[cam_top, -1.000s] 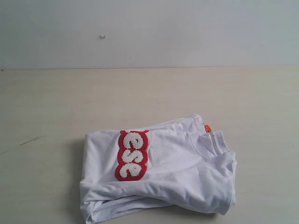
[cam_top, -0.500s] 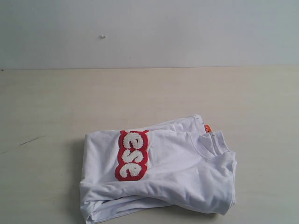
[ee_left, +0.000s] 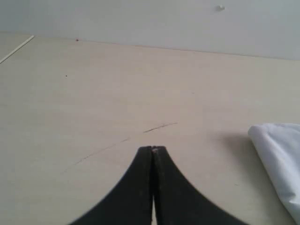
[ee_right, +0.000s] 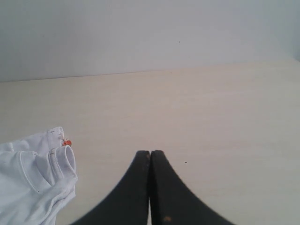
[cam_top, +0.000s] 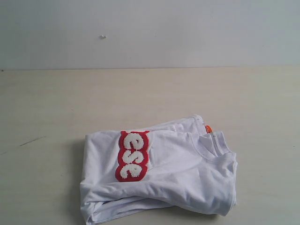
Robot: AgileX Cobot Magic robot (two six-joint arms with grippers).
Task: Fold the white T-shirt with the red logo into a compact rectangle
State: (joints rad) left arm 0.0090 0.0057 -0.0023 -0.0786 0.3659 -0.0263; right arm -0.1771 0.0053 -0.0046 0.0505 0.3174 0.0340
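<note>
Near the front edge of the table [cam_top: 140, 93] you have the shirt [cam_top: 183, 178], folded into a rough, rumpled rectangle a little right of centre in the exterior view. Its logo [cam_top: 131, 156] faces up on the left part of the bundle, running toward and away from the camera. Only the letters "ese" show; the strip ends at a fold. The collar [cam_top: 211, 146] sits at the right end, with the orange tag [cam_top: 208, 129] poking out just beyond it. Loose layers gape along the near left edge, and the right edge bulges rather than lying flat.

Your left gripper [ee_left: 153, 149] has its fingers pressed together with nothing between them. It hangs over bare table, apart from the shirt, whose folded corner shows at the edge of its wrist view. A thin dark scratch [ee_left: 159, 125] marks the table just ahead of its tips.

Your right gripper [ee_right: 150, 153] is likewise closed tight and holds nothing. It too is over bare table, with the collar and tag in its wrist view, well clear of the fingertips.
</note>
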